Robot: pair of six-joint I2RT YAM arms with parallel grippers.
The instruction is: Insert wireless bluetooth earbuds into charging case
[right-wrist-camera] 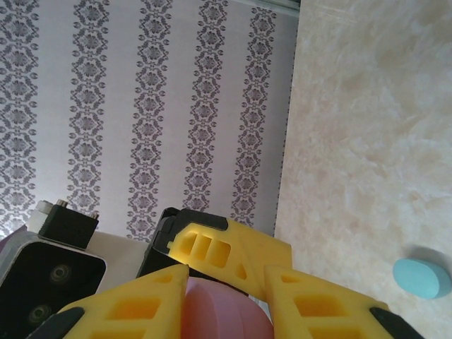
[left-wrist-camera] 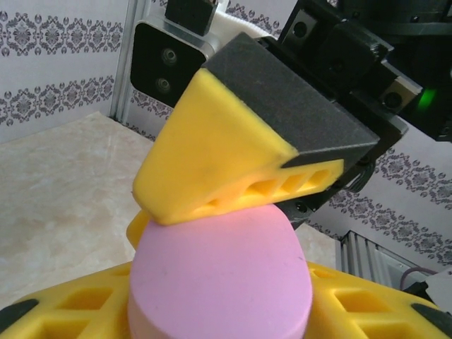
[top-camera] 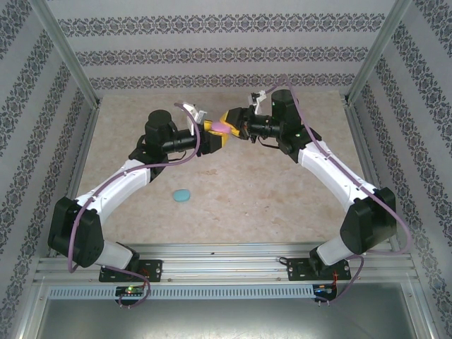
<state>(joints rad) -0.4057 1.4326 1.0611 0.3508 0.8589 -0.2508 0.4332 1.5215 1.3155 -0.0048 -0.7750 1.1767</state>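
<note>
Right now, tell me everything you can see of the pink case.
The pink case is a smooth, matte, plastic-looking oval pebble, with a seam but no opening showing. It hangs above the table between both arms. Yellow fingers of the right gripper press it; those of the left gripper flank its sides.

Bright, even light with no glare. Only faint soft shadows lie on the table (top-camera: 268, 205) under the pink case (left-wrist-camera: 219, 282). Close to this case, both wrist pictures are slightly blurred.
</note>
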